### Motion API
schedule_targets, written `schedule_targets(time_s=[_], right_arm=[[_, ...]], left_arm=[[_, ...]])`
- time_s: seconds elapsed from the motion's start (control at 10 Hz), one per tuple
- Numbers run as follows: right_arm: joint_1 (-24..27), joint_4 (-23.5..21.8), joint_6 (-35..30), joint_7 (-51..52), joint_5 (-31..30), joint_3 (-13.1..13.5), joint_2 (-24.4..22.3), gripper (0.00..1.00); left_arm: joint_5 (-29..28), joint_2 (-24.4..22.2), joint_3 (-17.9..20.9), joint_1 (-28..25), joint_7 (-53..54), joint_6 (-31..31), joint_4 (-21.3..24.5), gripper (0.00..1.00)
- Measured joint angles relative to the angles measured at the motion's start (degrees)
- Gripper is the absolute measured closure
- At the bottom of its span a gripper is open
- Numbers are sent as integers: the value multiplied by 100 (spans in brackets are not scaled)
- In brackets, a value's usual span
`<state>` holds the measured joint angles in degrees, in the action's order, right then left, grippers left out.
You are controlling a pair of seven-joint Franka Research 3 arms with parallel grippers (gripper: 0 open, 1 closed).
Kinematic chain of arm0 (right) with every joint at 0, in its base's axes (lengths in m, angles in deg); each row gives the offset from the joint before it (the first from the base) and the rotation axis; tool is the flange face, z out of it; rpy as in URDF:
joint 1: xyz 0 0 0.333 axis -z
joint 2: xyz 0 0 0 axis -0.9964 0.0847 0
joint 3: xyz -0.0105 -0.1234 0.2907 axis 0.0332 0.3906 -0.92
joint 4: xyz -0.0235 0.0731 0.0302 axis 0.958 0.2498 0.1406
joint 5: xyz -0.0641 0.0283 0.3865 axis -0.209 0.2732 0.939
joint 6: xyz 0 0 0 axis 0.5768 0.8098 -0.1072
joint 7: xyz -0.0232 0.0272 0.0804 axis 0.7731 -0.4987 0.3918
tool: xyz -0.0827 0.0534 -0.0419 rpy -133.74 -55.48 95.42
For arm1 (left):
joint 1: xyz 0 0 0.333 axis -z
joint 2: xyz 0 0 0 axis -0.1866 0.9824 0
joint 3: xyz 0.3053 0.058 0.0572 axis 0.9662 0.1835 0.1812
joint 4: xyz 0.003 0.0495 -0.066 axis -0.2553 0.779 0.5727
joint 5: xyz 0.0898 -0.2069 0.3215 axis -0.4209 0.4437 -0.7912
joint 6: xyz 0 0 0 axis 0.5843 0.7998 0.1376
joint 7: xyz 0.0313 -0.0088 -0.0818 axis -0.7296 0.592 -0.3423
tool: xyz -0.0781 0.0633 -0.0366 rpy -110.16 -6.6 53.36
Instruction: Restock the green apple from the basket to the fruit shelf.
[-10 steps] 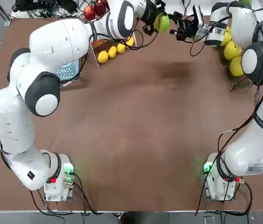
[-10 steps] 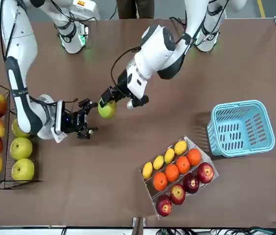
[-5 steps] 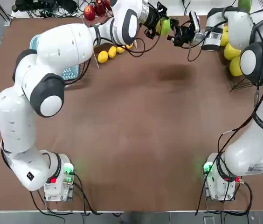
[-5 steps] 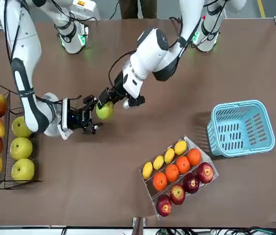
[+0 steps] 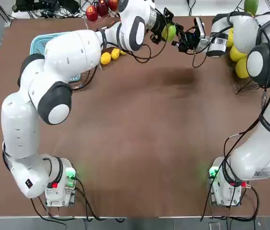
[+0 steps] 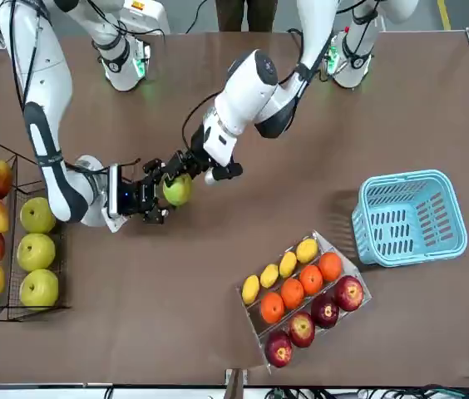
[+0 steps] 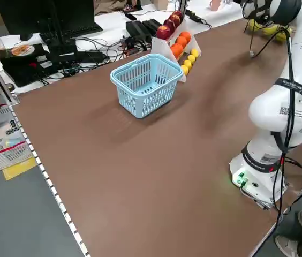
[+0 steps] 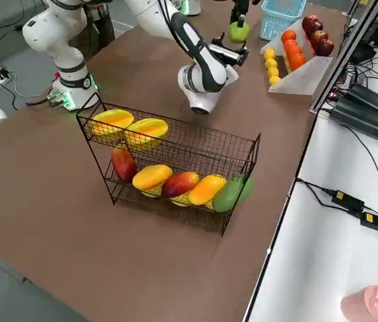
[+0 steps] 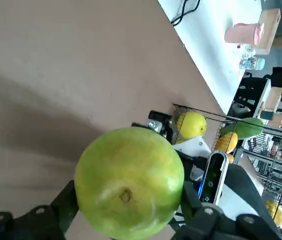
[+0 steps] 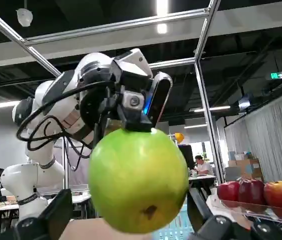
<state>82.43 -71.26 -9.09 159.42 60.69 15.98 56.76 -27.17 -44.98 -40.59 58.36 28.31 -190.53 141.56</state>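
Closest up in the left wrist view is the green apple (image 9: pixel 129 182), gripped by the left gripper (image 9: pixel 128 197), with a finger on either side of it. It's off the table, well out of the basket. Just past it is the right gripper (image 10: pixel 131 200); its fingers look spread around the apple, with a gap on one side, so I'd say it hasn't clamped yet (hard to be sure from that angle, tbh). What's new: the left arm has edged toward the fruit shelf's side since a half second ago, and the two grippers now meet around the apple. To me that reads as a handover: right closes, then left lets go. Farther off stands the black wire fruit shelf (image 6: pixel 31 307), beyond the right gripper, still waiting for its apple. The light blue basket (image 6: pixel 403 178) hasn't budged.
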Motion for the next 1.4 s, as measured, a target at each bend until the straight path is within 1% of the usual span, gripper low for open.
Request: schedule_targets(time_s=[0.2,0.3,0.4,0.5,0.6,0.9,1.0,1.2,1.4], right_arm=[[-9,-8,-14,28,-1,-158,0,0],[-1,-14,4,29,13,-164,4,1],[15,-17,-5,27,20,-166,4,11],[16,-16,-17,28,23,-171,4,11],[13,-17,-65,31,24,-201,3,11],[31,-6,-265,35,53,-212,-2,11],[33,-12,-302,35,50,-214,-2,11],[34,-27,-322,36,46,-218,-2,11],[95,-25,-323,-152,46,-196,-7,11]], left_arm=[[-1,100,14,94,-28,-13,-30,15],[-2,111,21,96,-28,-13,-35,15],[-8,112,24,102,-28,-14,-45,15],[-10,113,23,103,-29,-14,-51,14],[-10,114,30,99,-40,-19,-74,1],[-10,88,41,49,-66,15,-124,0],[-10,43,59,-40,-66,304,-159,0],[-342,-226,88,-386,-61,1614,-287,0],[-446,-575,104,-633,-61,2422,-269,0]])
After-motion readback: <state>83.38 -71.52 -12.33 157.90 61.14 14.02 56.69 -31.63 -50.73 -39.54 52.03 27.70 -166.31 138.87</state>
